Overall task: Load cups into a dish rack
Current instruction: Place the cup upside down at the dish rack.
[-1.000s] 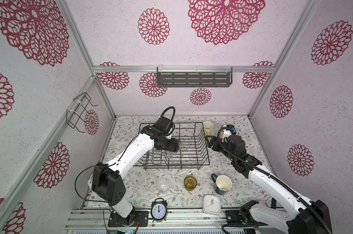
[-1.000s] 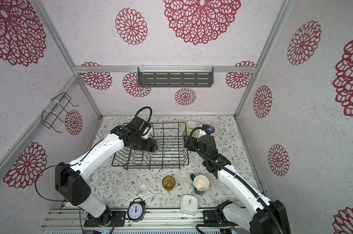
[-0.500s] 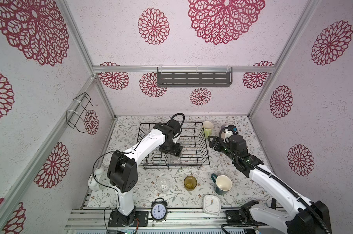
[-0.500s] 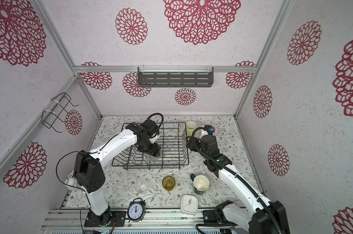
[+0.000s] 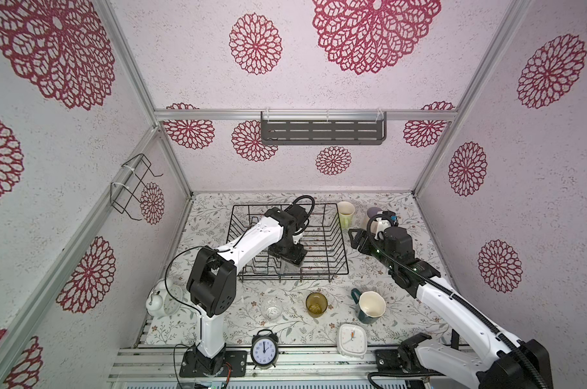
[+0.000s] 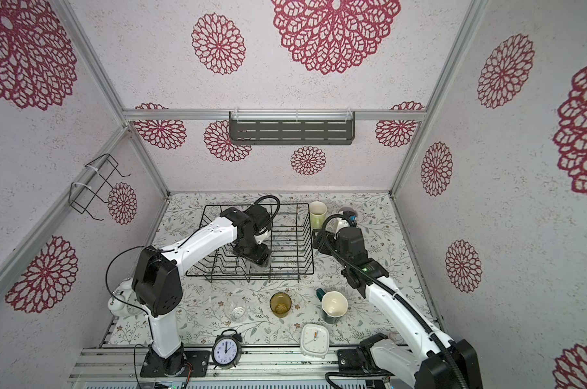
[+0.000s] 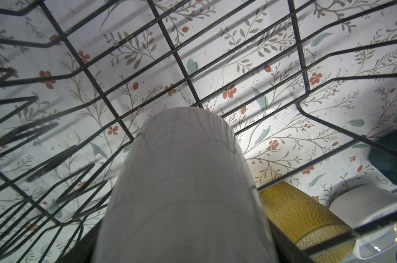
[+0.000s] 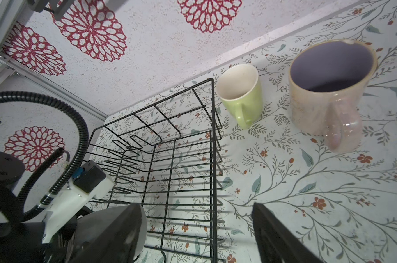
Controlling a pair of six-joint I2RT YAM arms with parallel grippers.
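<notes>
The black wire dish rack (image 5: pixel 342 242) stands at the back middle of the table. My left gripper (image 5: pixel 287 257) reaches down into its front part, shut on a grey cup (image 7: pixel 184 182) that fills the left wrist view above the rack's wires (image 7: pixel 97 91). My right gripper (image 8: pixel 197 239) hangs open and empty over the rack's right rim. Beyond it stand a yellow-green mug (image 8: pixel 240 98) and a pink mug (image 8: pixel 327 91). In front of the rack are a clear glass (image 5: pixel 271 308), an amber tumbler (image 5: pixel 316 304) and a dark teal mug (image 5: pixel 369 306).
A black alarm clock (image 5: pixel 264 348) and a white square clock (image 5: pixel 352 340) stand at the front edge, a white round clock (image 5: pixel 159 299) at the front left. A wire holder (image 5: pixel 132 188) hangs on the left wall, a slotted shelf (image 5: pixel 322 131) on the back wall.
My left arm's elbow has swung to the right and its gripper has come down toward the rack's front with the grey cup. The right arm has hardly moved.
</notes>
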